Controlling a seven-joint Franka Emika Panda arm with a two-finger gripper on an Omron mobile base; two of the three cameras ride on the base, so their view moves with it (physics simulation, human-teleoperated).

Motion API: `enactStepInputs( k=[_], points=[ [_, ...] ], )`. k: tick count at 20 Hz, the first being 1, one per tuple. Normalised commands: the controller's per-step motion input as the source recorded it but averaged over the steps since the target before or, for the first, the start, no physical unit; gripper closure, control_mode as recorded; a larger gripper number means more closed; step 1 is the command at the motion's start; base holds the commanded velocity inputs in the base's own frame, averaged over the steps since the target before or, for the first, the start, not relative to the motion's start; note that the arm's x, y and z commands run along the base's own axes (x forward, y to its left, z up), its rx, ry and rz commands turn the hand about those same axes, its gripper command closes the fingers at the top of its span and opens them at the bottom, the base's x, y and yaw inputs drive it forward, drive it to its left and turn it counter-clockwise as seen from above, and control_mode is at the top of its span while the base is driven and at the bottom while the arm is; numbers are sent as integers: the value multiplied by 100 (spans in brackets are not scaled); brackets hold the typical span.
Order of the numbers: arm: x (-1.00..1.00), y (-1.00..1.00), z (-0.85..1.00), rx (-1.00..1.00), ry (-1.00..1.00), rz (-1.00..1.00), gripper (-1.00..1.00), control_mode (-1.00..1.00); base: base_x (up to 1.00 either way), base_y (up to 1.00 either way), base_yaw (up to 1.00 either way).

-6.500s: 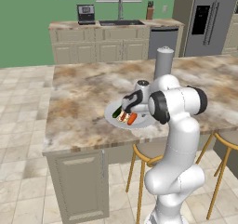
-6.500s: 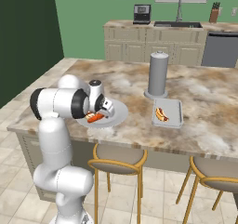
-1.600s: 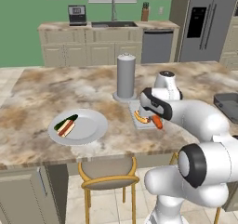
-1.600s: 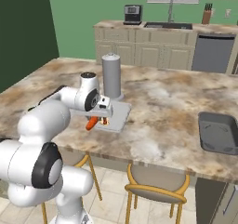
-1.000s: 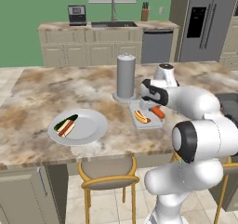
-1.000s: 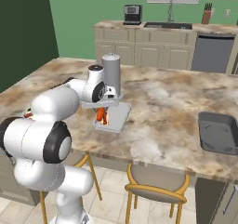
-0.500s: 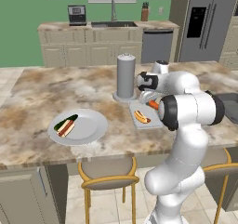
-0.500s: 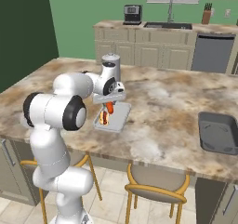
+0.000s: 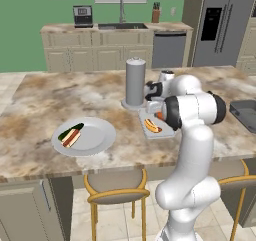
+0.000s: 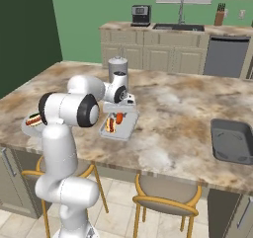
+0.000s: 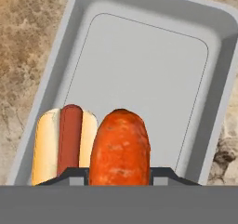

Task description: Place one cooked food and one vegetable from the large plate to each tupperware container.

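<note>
My gripper [image 11: 119,175] is clamped on the carrot [image 11: 120,146], holding it over the lighter tray [image 11: 139,74]; a hot dog [image 11: 64,141] lies in that tray just beside the carrot; the plate [image 9: 97,137], well to the left, holds the cucumber [image 9: 70,131] and second hot dog [image 9: 70,138]; the darker tray [image 10: 232,141] sits far right.

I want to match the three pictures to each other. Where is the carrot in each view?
Left base view: the carrot is a small orange patch right of centre, mostly hidden behind the arm, above the lighter tray.
Right base view: just left of centre, over that tray, beside the hot dog.
Hand view: bottom centre, between the jaws.
Shared landmark: the hot dog in the tray.
</note>
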Motion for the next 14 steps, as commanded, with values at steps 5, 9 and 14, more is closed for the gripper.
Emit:
enactStepInputs(
  k=[5,9,14],
  points=[
    [23,-12,-8,0,0,3,100,-100,0,0,0],
    [18,-5,-28,0,-2,3,100,-100,0,0,0],
    [7,0,-34,0,-2,1,100,-100,0,0,0]
  ],
)
